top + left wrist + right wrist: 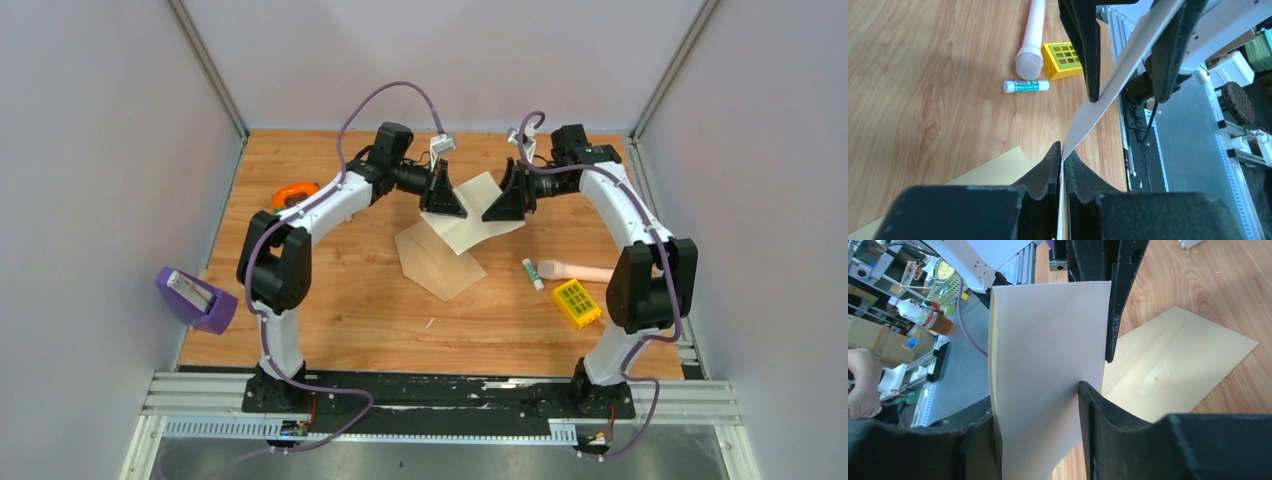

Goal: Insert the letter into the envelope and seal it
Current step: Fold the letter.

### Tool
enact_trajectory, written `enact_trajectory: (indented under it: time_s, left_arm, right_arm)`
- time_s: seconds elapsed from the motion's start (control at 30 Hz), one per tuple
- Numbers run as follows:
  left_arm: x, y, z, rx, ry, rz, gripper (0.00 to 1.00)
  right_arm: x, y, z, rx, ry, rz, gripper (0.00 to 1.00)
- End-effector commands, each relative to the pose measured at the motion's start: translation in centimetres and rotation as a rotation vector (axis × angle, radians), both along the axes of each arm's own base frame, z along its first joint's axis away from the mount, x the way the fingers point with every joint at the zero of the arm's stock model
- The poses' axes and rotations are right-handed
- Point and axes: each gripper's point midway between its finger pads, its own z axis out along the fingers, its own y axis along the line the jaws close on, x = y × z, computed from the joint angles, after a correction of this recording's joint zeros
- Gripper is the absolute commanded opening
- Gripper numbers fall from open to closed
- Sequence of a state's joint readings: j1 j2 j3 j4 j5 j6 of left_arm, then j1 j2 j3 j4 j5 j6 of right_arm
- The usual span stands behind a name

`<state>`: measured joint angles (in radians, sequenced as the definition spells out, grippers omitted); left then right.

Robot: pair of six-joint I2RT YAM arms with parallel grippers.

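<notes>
My left pincer (1062, 150) is clamped on the letter (1048, 350), a thin pale cream rectangular paper sheet. Both black pads meet w/ only the sheet's edge pinched btwn them.

From that grip the sheet runs up off the table, on edge, to my right pincer (1038, 405). Its jaws stand well apart, so no grip there. The letter crosses that gap at a slant: in the left wrist view one right fingertip (1093, 95) touches the paper, while the other finger is clear of it lower down. So the letter hangs in the air btwn my two pincers, carried by the left one only.

Just below lies the envelope (1178, 355), flat tan-brown kraft paper w/ fold seams showing, face-up on the wooden table (350, 300) abt mid-table. From the top cam the letter overlaps the envelope's far end. Can't tell how the flap sits.

Further out, towards my right arm:
- small white glue stick w/ green label (1026, 86), lying flat
- pale rod w/ a rounded grey head (1032, 40), just beside the stick
- yellow plastic block w/ a grid of holes (1064, 59), near both

On the other side there's an orange object (295, 192) by my left arm, and a purple holder (195, 297) at the table's left edge.
</notes>
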<state>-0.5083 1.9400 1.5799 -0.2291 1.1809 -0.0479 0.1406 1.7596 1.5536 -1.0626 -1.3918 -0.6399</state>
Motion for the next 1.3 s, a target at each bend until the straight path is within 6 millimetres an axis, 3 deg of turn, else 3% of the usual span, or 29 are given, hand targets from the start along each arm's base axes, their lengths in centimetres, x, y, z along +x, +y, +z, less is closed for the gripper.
enact_trajectory:
  time_s: [0.0, 0.23, 0.53, 0.73, 0.9, 0.97, 1.07, 1.27]
  left_arm:
    - [0.8, -0.4, 0.4, 0.006, -0.007, 0.015, 0.11]
    - [1.1, -0.4, -0.2, 0.025, -0.002, 0.025, 0.11]
    - [1.0, -0.5, 0.3, 0.008, 0.009, 0.013, 0.11]
    - [0.2, -0.3, 1.0, -0.027, 0.006, -0.031, 0.11]
    - [-0.3, -0.1, 1.4, -0.043, -0.002, -0.052, 0.16]
    - [-0.3, -0.2, 1.5, -0.045, 0.0, -0.051, 0.32]
    - [-0.2, -0.2, 1.7, -0.053, 0.005, -0.048, 0.39]
    - [-0.2, -0.2, 1.8, -0.063, 0.021, -0.054, 0.34]
  right_arm:
    - [-0.5, -0.2, 3.4, 0.019, -0.189, 0.004, 0.5]
    - [-0.7, -0.4, 3.5, -0.003, -0.237, -0.002, 0.66]
    - [0.6, -0.1, 1.5, -0.031, -0.166, -0.005, 0.67]
    - [1.5, -0.3, 0.9, -0.076, -0.167, -0.043, 0.52]
    - [1.8, -0.3, 1.1, -0.071, -0.162, -0.044, 0.14]
    - [1.8, -0.2, 1.1, -0.066, -0.156, -0.041, 0.02]
    - [1.7, -0.2, 1.2, -0.06, -0.15, -0.039, 0.0]
    - [2.1, -0.4, 1.4, -0.074, -0.166, -0.058, 0.0]
